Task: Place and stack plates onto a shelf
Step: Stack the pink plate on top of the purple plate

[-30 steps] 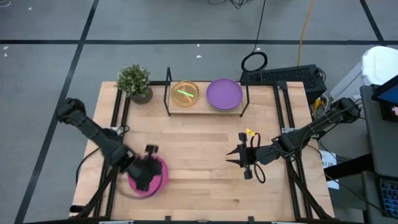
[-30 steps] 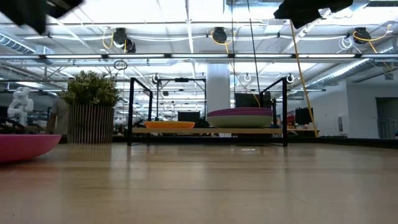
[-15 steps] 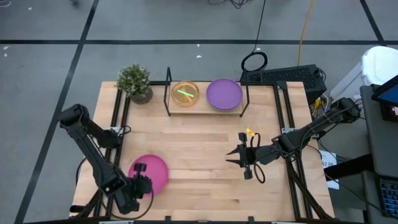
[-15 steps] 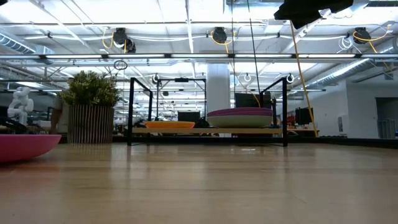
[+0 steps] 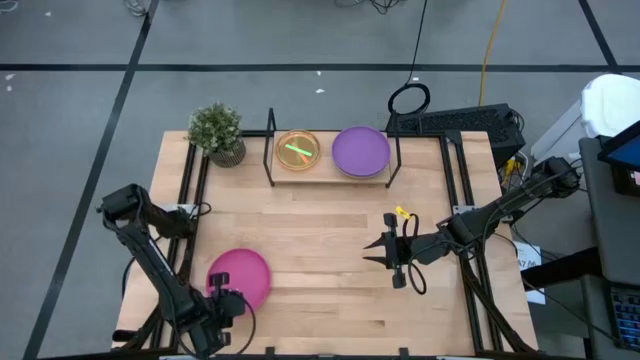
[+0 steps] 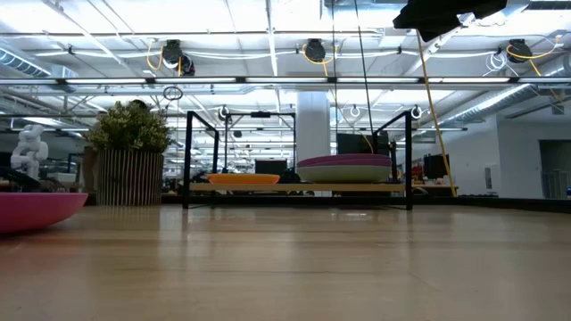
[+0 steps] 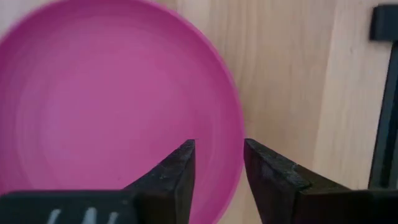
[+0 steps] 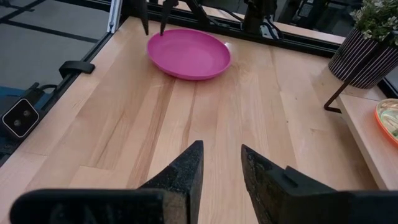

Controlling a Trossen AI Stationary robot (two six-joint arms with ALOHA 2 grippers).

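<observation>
A magenta plate [image 5: 243,275] lies flat on the table at the near left; it also shows in the low view [image 6: 36,210] and the right wrist view [image 8: 189,55]. My left gripper [image 5: 223,297] is open at the plate's near-left rim, one finger over the inside [image 7: 184,163] and one outside [image 7: 264,163]. My right gripper [image 5: 384,252] is open and empty above the table's right middle. On the shelf [image 5: 330,170] at the far edge lie an orange plate with a small lime-green stick in it [image 5: 298,150] and a purple plate [image 5: 360,150]. My left gripper stands astride the magenta plate's near-left rim [image 7: 239,146], fingers pointing down and slanting from the table's near side. The plate rests flat on the table. I cannot tell whether the fingertips touch the rim.
A potted plant [image 5: 216,131] stands at the far left next to the shelf's upright end. Bare tabletop [image 5: 320,225] lies between the plate, the shelf and my right gripper. Black frame rails [image 5: 190,190] run along the table's left and right sides.
My left gripper has gone from above the magenta plate toward the table's near edge and now stands at the plate's near-left rim. The plate has stayed where it was.
</observation>
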